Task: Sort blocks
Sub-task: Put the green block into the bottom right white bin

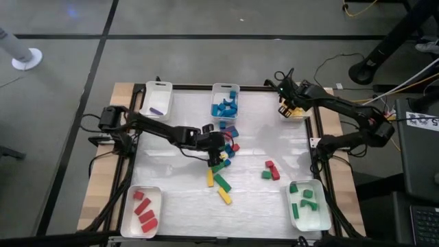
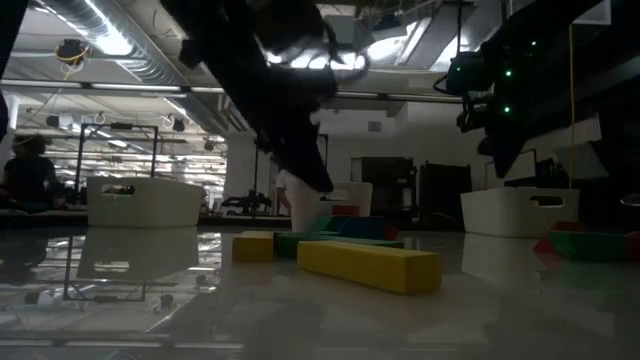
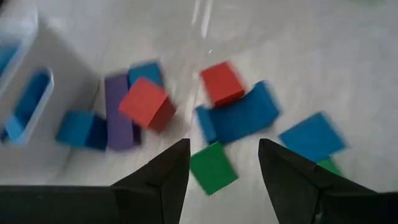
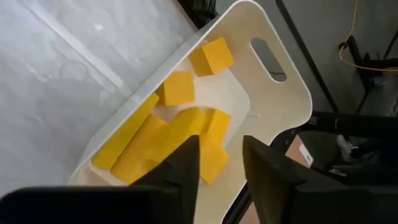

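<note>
— While my right gripper (image 4: 217, 165) hangs over the yellow tray (image 4: 292, 81), fingers parted, nothing held. Yellow blocks (image 4: 177, 87) lie inside.
— Left?
— My left gripper (image 3: 217, 165) spread, empty, over mixed blocks (image 1: 223, 154) mid-table, a green cube (image 3: 212, 168) between its fingers.

Two dark, near-black arms, built of chunky jointed segments, one at each side of the table. Left arm (image 1: 161, 130): matte black links, thick rounded housing near its base, thin black cables looping beside it. Right arm (image 1: 343, 110): same black build, cables trailing off its base, small green lights glowing on its wrist. Left gripper (image 3: 221, 180): two wedge-shaped black fingers, flat inner faces, tapering to blunt tips. Right gripper (image 4: 219, 171): same pair of dark, angular, smooth-sided fingers. No markings readable anywhere.
</note>
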Motion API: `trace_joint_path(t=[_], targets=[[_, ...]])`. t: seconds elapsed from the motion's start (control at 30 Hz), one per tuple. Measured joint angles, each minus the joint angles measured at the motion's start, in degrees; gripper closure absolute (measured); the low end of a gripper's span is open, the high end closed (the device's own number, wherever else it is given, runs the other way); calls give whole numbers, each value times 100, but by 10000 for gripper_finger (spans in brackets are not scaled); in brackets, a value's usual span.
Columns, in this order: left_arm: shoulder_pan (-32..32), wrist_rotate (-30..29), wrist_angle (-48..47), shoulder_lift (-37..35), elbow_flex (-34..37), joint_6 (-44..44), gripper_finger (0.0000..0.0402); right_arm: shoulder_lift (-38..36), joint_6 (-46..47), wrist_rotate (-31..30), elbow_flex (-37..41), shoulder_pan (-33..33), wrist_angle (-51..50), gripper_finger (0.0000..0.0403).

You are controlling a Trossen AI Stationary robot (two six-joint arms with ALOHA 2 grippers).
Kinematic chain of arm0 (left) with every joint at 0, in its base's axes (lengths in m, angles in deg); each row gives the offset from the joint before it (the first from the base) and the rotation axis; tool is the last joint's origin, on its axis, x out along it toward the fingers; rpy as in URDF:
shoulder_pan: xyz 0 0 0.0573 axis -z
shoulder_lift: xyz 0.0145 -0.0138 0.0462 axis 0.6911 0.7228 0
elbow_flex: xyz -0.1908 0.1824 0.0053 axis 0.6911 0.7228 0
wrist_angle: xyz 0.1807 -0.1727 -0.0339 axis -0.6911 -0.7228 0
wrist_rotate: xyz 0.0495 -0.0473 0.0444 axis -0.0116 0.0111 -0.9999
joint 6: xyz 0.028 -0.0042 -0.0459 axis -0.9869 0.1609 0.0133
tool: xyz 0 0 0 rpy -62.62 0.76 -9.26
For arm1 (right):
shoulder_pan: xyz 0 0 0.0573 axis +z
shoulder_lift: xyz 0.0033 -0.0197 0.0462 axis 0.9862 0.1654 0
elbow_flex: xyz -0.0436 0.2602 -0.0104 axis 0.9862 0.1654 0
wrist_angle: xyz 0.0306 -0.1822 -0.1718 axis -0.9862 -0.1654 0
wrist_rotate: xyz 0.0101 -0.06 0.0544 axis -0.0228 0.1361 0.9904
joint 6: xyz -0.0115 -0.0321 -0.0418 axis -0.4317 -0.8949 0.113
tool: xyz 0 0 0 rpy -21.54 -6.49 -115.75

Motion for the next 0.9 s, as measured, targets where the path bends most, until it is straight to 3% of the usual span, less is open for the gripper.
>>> trace_joint_path(t=[0.17, 0.37, 0.9], targets=[[-189, -13, 8, 337, 0, 710, 221, 116, 2, 0, 0, 0, 5, 233], [-283, -10, 23, 557, -2, 899, 221, 119, 2, 0, 0, 2, 12, 202], [-218, 108, 35, 566, -4, 1013, 221, 119, 4, 0, 0, 2, 49, 196]])
